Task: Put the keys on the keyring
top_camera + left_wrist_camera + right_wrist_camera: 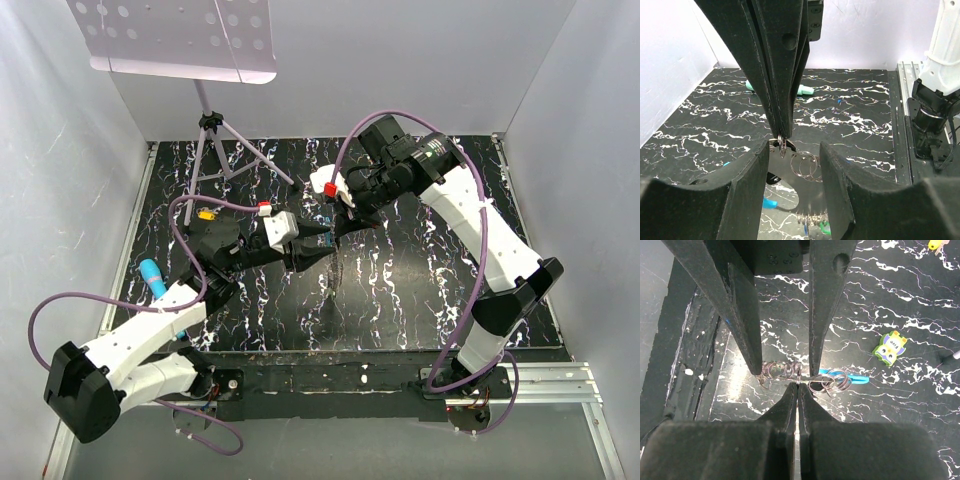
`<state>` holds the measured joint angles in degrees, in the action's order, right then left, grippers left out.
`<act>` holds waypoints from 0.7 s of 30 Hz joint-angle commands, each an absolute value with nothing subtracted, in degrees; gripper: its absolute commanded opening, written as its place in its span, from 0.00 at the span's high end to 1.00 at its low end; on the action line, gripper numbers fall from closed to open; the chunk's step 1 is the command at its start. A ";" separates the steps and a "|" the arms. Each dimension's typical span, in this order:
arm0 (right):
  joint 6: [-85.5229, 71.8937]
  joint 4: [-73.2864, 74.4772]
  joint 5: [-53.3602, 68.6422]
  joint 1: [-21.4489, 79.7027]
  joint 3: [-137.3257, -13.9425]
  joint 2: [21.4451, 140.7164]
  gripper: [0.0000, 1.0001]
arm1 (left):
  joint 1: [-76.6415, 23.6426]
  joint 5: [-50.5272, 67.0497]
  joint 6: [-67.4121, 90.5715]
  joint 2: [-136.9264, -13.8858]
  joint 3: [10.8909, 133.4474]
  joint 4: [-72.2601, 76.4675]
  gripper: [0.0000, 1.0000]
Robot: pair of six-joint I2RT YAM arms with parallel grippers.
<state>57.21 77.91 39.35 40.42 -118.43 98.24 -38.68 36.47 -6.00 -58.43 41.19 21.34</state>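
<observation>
The keyring is a cluster of thin metal rings (830, 382) with a bright blue clip (852, 376), held well above the black marbled table. My right gripper (797, 386) is shut on one small ring of it. It enters the left wrist view from above as a closed black tip (781, 136). My left gripper (795, 150) is open, its fingers (745, 325) straddling the rings (807, 165) without pinching them. Beaded chain (812, 217) hangs below with tiny blue and green key heads (825, 229). In the top view both grippers (335, 235) meet mid-table and hide the ring.
A green owl-shaped figure (890, 347) lies right of the rings. A small yellow piece (206, 213) and a teal marker (152, 275) lie at the left. A tripod stand (215, 150) rises at the back left. White walls enclose the table.
</observation>
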 commanded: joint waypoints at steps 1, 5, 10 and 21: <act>57.13 88.33 42.36 40.61 -119.09 96.15 0.99 | -38.32 36.39 -6.59 -58.53 43.42 22.59 0.56; 57.04 88.42 42.80 40.61 -119.27 96.24 0.99 | -38.41 36.65 -7.12 -59.41 44.03 21.45 0.59; 57.04 88.59 42.89 40.61 -119.27 96.42 0.99 | -38.41 36.65 -7.38 -59.59 44.21 21.09 0.72; 56.69 88.68 44.56 40.52 -119.62 96.06 0.99 | -38.41 37.97 -8.70 -60.64 46.23 16.44 1.00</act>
<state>56.99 78.43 40.60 40.40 -118.41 98.24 -38.35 36.58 -7.94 -60.66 43.72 18.98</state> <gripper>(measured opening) 0.021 0.013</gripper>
